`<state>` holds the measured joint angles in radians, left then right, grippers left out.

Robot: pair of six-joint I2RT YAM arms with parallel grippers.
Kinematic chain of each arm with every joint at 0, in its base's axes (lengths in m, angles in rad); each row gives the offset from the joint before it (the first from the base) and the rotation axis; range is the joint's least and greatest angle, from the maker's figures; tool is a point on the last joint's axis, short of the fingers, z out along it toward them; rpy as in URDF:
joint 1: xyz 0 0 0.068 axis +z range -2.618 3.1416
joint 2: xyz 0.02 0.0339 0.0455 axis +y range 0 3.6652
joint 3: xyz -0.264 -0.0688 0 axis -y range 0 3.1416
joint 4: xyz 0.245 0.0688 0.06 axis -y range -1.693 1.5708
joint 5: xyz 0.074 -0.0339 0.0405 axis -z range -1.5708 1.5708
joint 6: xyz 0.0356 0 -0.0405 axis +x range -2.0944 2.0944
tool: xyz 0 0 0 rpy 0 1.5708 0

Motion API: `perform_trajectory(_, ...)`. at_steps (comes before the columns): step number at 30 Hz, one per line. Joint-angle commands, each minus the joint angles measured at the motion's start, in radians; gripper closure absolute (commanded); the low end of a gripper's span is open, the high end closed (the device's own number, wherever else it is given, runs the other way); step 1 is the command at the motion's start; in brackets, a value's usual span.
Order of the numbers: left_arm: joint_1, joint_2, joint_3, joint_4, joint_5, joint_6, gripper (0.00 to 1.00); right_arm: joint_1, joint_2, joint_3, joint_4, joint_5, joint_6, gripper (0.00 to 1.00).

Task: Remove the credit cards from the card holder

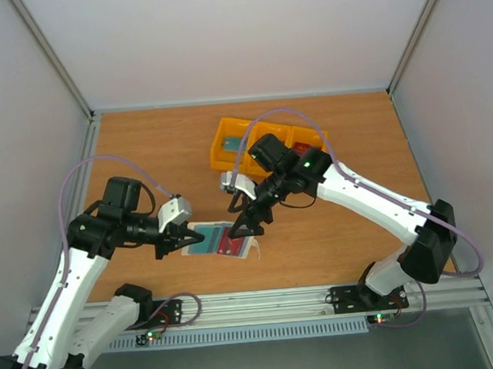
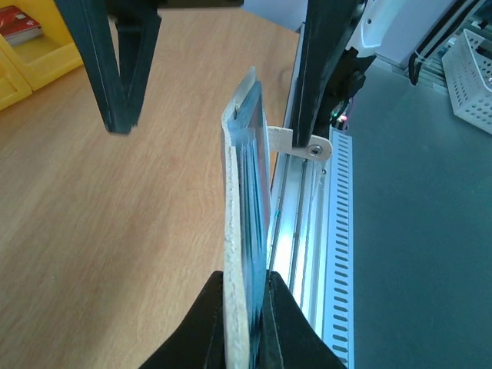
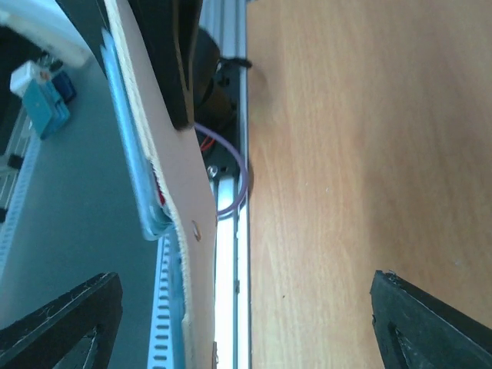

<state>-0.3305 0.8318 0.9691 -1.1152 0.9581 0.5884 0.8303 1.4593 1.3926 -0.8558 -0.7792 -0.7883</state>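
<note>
Pinching card holder (image 1: 223,241) by one edge w/ left hand (image 1: 179,238), high over front of table (image 1: 141,150), prob. to steady it & expose pockets; hovering right hand (image 1: 246,225), spread wide, just over its other end, ready to pull teal & red credit cards (image 1: 206,239) tucked inside.

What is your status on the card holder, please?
Left gripper shut on the card holder, at its edge. Right gripper open, poised over the holder. Credit cards not yet out. Yellow tray stands apart behind; nothing in the way.
</note>
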Motion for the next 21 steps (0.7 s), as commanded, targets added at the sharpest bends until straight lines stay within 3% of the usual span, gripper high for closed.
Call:
perform_trajectory(1,-0.004,-0.006,0.012,-0.008,0.021,0.029,1.0,0.044,0.05,0.049,-0.099,-0.013,-0.082,0.15)
perform_trajectory(4,-0.004,-0.008,-0.003,0.051,0.034,-0.037,1.0,0.049,0.063,0.054,-0.129,-0.034,-0.08,0.27)
perform_trajectory(12,0.0,-0.01,-0.047,0.155,0.118,-0.216,1.0,0.049,0.022,0.022,-0.054,-0.04,-0.032,0.96)
perform_trajectory(16,0.01,-0.03,-0.064,0.246,0.152,-0.299,1.0,0.044,-0.027,-0.004,0.025,-0.062,0.0,0.99)
perform_trajectory(17,0.013,-0.037,-0.073,0.287,0.152,-0.342,0.95,0.037,-0.04,-0.014,0.05,-0.08,0.02,0.99)
perform_trajectory(20,0.023,-0.054,-0.128,0.434,0.119,-0.505,0.58,0.01,-0.075,-0.02,0.118,-0.144,0.098,0.99)
perform_trajectory(21,0.023,-0.06,-0.15,0.503,0.11,-0.56,0.5,0.006,-0.082,-0.019,0.137,-0.152,0.125,0.99)
